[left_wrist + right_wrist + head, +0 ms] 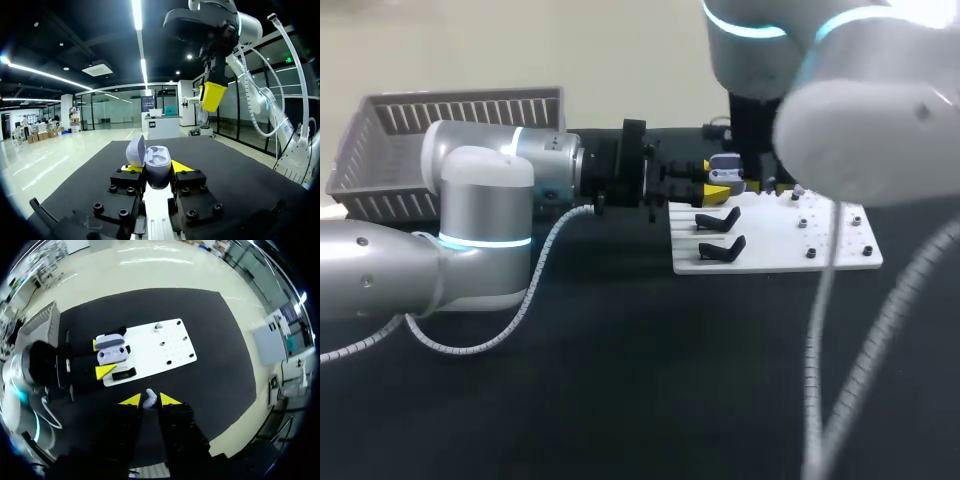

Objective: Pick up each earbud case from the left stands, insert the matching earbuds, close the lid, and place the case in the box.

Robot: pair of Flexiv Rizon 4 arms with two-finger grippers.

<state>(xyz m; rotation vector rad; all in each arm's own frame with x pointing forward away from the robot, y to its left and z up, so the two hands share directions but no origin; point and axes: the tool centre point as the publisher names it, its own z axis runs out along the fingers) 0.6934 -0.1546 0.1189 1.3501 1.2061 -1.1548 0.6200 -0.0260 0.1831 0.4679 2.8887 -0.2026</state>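
- Black surface (620, 400), matte, carrying every item listed below.
- White board (840, 250): flat on the surface, right of its middle and towards the far edge. Small dark pegs dot the end nearer the surface's right edge.
- Black stands (720, 248): three, side by side on the board's end nearer the left edge of the surface, all without a case.
- Box (450, 125): grey slatted basket at the far-left corner of the surface, well apart from the board. What it holds cannot be told.
- Left arm (470, 220): comes in from the left edge and lies level over the surface, pointing at the board.
- Left gripper (156, 169): closed on the earbud case, one yellow tip on each side of its body.
- Earbud case (112, 349): lavender, lid swung open, held off the surface over the board's corner nearest the left arm. The left wrist view shows its pale inner tray facing up.
- Right arm (860, 110): comes in from the far-right corner and stands high over the board.
- Right gripper (150, 401): pointing down, its yellow tips pinching the earbud from two sides.
- Earbud (149, 396): white, held above the surface just off the board's edge, near the open case and apart from it.
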